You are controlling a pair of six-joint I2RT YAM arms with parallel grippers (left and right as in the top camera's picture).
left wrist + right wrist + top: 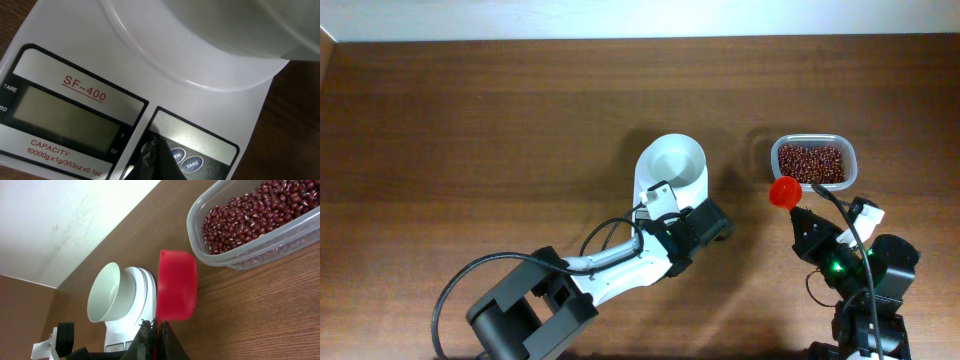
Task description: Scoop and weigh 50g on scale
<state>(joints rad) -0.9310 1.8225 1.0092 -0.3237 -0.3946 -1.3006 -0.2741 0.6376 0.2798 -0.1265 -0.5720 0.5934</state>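
Overhead top-down; wrists toward scale (70, 40)

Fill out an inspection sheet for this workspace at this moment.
Surface: brown wooden table, no spills seen.
Job's things: scale carrying an empty white bowl, display blank; clear tub of beans apart from it on the right arm's side; red scoop.
Clutter: nothing seen.
Grippers: left gripper shut, tips at the scale's buttons; right gripper shut on the red scoop, beside the tub.
Cables: black cable loops beside the left arm; a second cable runs along the right arm.
Surroundings: pale wall beyond the table's far edge.
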